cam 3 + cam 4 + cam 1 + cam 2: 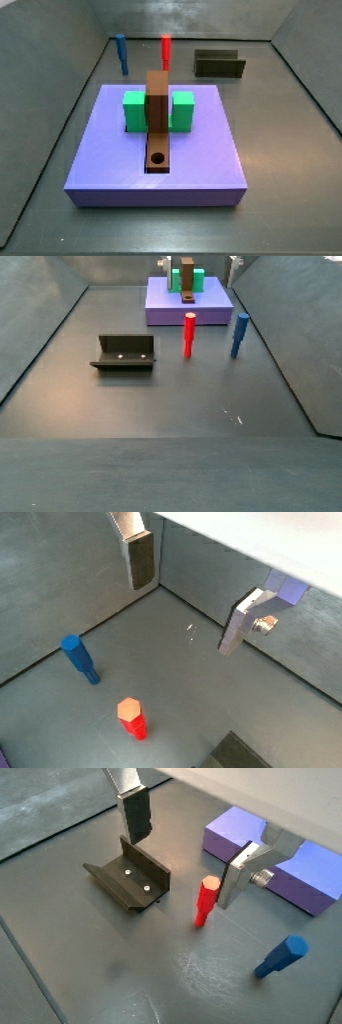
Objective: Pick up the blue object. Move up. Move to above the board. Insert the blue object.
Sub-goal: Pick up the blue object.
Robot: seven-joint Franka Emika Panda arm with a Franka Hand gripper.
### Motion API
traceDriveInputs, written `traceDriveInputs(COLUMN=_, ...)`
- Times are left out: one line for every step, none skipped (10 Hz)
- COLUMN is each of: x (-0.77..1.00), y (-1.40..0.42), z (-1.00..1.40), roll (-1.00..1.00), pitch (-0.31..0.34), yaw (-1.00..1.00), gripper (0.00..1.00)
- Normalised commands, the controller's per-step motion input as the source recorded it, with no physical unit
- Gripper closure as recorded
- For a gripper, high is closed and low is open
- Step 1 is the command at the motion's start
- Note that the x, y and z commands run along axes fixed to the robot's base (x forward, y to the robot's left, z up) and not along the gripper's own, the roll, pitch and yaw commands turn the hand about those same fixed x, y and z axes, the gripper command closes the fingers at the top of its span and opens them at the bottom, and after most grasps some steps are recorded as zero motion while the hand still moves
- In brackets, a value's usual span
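The blue object is a thin blue peg standing upright on the grey floor beyond the purple slab, beside a red peg. It also shows in a side view and in both wrist views. The board is a brown piece with a tall upright block on its flat base, with its round hole at the near end; it also shows in a side view. The gripper hangs open and empty well above the floor, apart from both pegs.
The purple slab carries a green block that shows on either side of the board's upright part. The red peg stands close to the blue one. The fixture stands on the floor. Grey walls enclose the floor.
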Motion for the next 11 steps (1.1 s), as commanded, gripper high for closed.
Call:
traceDriveInputs(x=0.0, y=-0.06, z=-0.02, roll=-0.02, pitch=0.0, yaw=0.0, gripper=0.0)
traceDriveInputs(x=0.01, y=0.0, z=0.0, roll=0.0, pitch=0.0, yaw=-0.01, gripper=0.0)
traceDriveInputs(x=0.0, y=-0.09, z=-0.11, roll=-0.11, pitch=-0.033, yaw=0.01, gripper=0.0)
traceDriveInputs(x=-0.43, y=-0.48, z=-0.11, roll=-0.06, pitch=-0.083, yaw=0.07, gripper=0.0)
traceDriveInputs(x=-0.83, y=-0.64, z=-0.12, roll=0.0, pitch=-0.196, yaw=0.06, gripper=0.0)
traceDriveInputs(x=-0.91, y=-0.61, z=-0.19, roll=0.0, pitch=-0.179, yaw=0.0, gripper=0.0)
traceDriveInputs(x=-0.91, y=-0.61, z=-0.32, roll=0.0, pitch=-0.16, yaw=0.0, gripper=0.0)
traceDriveInputs(x=-0.84, y=-0.46, z=-0.4, roll=0.0, pitch=-0.156, yaw=-0.06, gripper=0.0)
traceDriveInputs(x=-0.87, y=-0.14, z=-0.53, roll=0.0, pitch=-0.13, yaw=-0.25, gripper=0.0)
traceDriveInputs(x=-0.91, y=0.0, z=-0.49, roll=-0.06, pitch=-0.123, yaw=-0.31, gripper=0.0)
traceDriveInputs(x=-0.76, y=0.0, z=-0.32, roll=-0.07, pitch=-0.1, yaw=-0.33, gripper=0.0)
